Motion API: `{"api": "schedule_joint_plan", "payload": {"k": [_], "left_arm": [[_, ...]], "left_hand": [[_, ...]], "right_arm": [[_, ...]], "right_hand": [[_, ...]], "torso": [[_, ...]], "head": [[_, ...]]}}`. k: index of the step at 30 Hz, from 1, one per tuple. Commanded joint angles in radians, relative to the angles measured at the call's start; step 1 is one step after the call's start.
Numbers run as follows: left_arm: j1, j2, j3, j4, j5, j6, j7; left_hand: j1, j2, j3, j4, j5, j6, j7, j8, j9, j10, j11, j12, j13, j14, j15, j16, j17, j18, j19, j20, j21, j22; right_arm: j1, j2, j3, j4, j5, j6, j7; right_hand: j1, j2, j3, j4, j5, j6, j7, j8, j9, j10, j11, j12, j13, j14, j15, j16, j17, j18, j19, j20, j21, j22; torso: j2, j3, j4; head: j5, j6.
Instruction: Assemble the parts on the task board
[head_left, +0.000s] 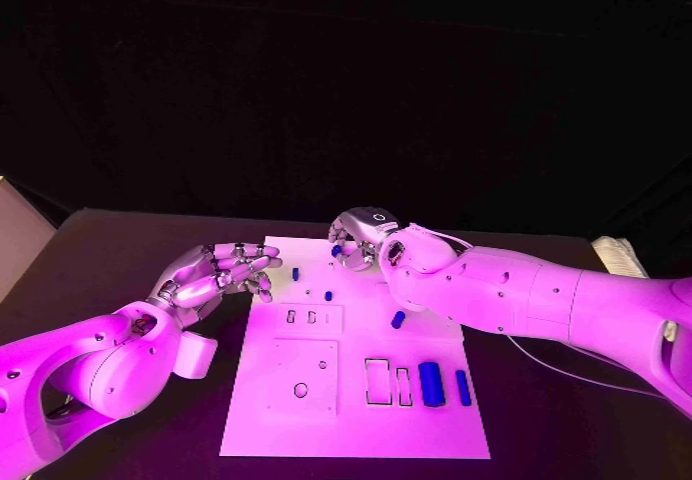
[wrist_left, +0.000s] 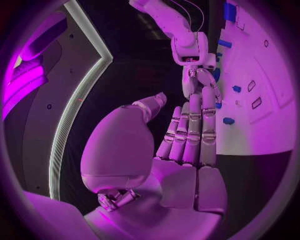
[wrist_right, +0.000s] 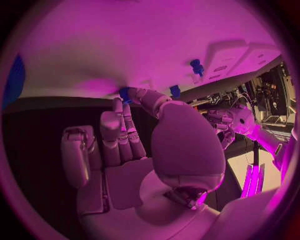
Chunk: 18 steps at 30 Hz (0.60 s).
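Right hand (head_left: 361, 240) pinches a small blue part (wrist_right: 124, 94) over the task board's (head_left: 361, 420) far edge, seemingly to seat it, while left hand (head_left: 216, 275) hovers spread beside the board.

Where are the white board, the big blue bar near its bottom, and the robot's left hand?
task board (head_left: 274, 425), head view, bare lower left part.
large blue bar (head_left: 430, 384), head view, its middle.
left hand (head_left: 216, 275), head view, middle of the hand.

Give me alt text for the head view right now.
The right hand pinches a small blue part at the far edge of the white task board. The left hand hovers at the board's left edge, fingers apart. More blue parts lie on the board.
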Motion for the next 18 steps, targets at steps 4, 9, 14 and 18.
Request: {"api": "schedule_joint_plan", "payload": {"k": [4,9,14,18], "left_arm": [[0.001,-0.001,0.001,0.000,-0.004,0.022,0.004],[0.001,-0.004,0.001,-0.002,-0.004,0.022,0.005],[0.001,-0.005,0.001,-0.006,-0.002,0.022,0.005],[0.001,-0.003,0.000,-0.011,-0.001,0.026,0.005]], "left_hand": [[0.002,0.008,0.001,-0.005,-0.005,-0.010,0.016,-0.005,0.002,-0.008,0.001,-0.003,0.001,-0.007,0.001,0.003,-0.002,0.006,-0.007,0.002,0.004,0.002],[0.002,0.008,0.001,-0.005,-0.005,-0.010,0.016,-0.005,0.002,-0.008,0.001,-0.003,0.001,-0.007,0.001,0.003,-0.002,0.006,-0.007,0.002,0.004,0.002],[0.002,0.008,0.001,-0.005,-0.005,-0.010,0.016,-0.005,0.002,-0.008,0.001,-0.003,0.001,-0.007,0.001,0.003,-0.002,0.006,-0.007,0.002,0.004,0.002],[0.002,0.008,0.001,-0.005,-0.005,-0.010,0.016,-0.005,0.002,-0.008,0.001,-0.003,0.001,-0.007,0.001,0.003,-0.002,0.006,-0.007,0.002,0.004,0.002]], "right_arm": [[0.001,-0.026,0.000,0.028,0.010,-0.009,0.028],[0.003,-0.074,0.003,0.081,0.016,-0.038,0.028],[0.016,-0.145,0.012,0.149,0.052,-0.066,0.036],[0.031,-0.216,0.017,0.203,0.123,-0.070,0.051]], "right_hand": [[0.025,0.013,-0.202,0.025,0.015,-0.028,-0.022,-0.034,-0.014,-0.081,0.004,0.070,0.010,-0.065,0.004,-0.008,-0.073,0.020,0.043,0.012,-0.050,0.077],[0.052,0.029,-0.276,0.046,0.017,-0.022,-0.021,-0.040,-0.018,-0.103,0.003,0.112,0.014,-0.068,0.004,0.006,-0.085,0.019,0.046,0.012,-0.049,0.080],[0.065,0.035,-0.284,0.054,0.017,-0.007,-0.020,-0.037,-0.019,-0.093,-0.002,0.136,0.015,-0.057,0.000,0.020,-0.078,0.014,0.054,0.010,-0.033,0.102],[0.078,0.027,-0.219,0.062,0.017,0.027,-0.006,-0.034,-0.025,-0.022,-0.012,0.159,-0.004,-0.011,-0.011,0.050,-0.046,-0.003,0.080,-0.001,0.026,0.180]], "torso": [[0.000,0.0011,-0.0012],[-0.001,0.0021,-0.0018],[-0.005,0.0074,-0.0113],[-0.011,0.0125,-0.0191]], "head": [[0.003,0.002],[0.003,0.006],[0.006,0.010],[0.007,0.013]]}}
